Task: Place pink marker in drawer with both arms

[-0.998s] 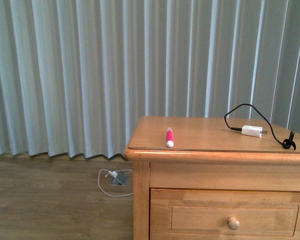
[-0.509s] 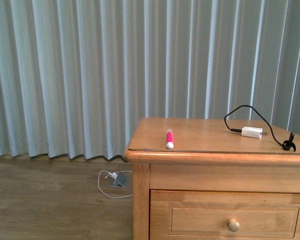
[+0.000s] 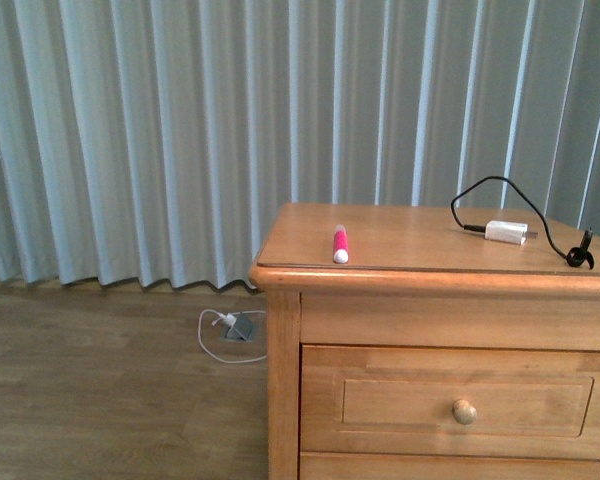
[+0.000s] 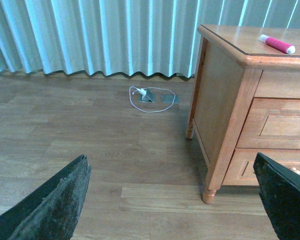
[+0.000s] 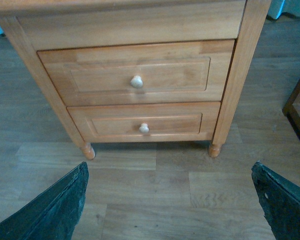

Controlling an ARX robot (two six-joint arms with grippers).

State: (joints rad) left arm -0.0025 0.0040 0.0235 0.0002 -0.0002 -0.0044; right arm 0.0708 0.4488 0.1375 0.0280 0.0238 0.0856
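pink marker (image 3: 339, 244) lay on bench (image 3: 420, 240) top near left front edge | drawer (image 3: 464, 402) closed beneath | left end effector (image 4: 169, 159), right end effector (image 5: 169, 166) both spread wide, empty, apparently staged for approach

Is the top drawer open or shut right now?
Shut: the drawer front sits flush with the dresser frame, no interior showing in front or right wrist views.

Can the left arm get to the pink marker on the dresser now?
Probably yes: the pink marker lies uncovered near the front edge of the dresser top, charger well apart, left gripper open.
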